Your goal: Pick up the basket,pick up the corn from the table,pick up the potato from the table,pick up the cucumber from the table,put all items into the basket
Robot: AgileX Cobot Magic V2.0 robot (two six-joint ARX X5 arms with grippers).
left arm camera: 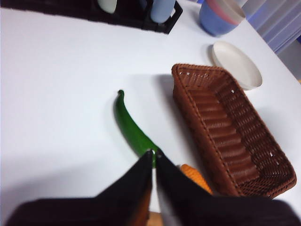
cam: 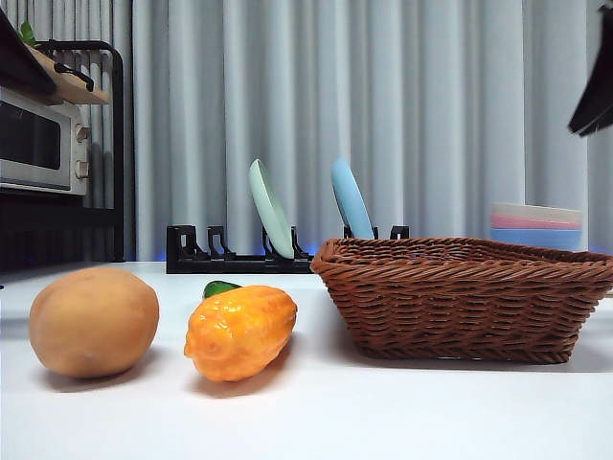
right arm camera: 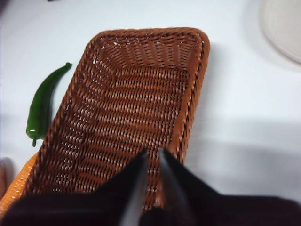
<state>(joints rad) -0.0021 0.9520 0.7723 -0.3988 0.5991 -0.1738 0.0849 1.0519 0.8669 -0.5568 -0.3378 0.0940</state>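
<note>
A: Item 1, largest?
B: Basket (cam: 460, 297), brown wicker, rect., empty. Sits on table (cam: 383, 412), right side in front view, short end facing cam. Long axis runs front-to-back per wrist views.

A: Next?
B: Potato (cam: 93, 321), tan oval, far left in front view, lying on its side, long axis approx. across the view. Apart from corn.

A: Corn?
B: Corn (cam: 239, 331), orange-yellow, bumpy, btw potato and basket. Lies flat, axis slanted, one tapered end toward cam, other toward basket. Near basket's wall; touching or not, can't tell.

A: Cucumber?
B: Cucumber (left arm camera: 131, 126), dark green, long, slim, slightly curved. Lies beside basket's long wall, approx. parallel to it, not touching. Thin end points toward the rack (cam: 230, 257) at back. In front view only its tip shows behind corn.

A: Grippers?
B: Left gripper (left arm camera: 154, 157) above the table at far left, well left of cucumber, jaws closed together, nothing btw them. Right gripper (right arm camera: 153, 155) above basket's near end, jaws nearly together, holding nothing.

A: Misc.?
B: Rack w/ two plates, bowls (cam: 536, 226) behind basket, white plate (left arm camera: 236, 64) beside it.
</note>
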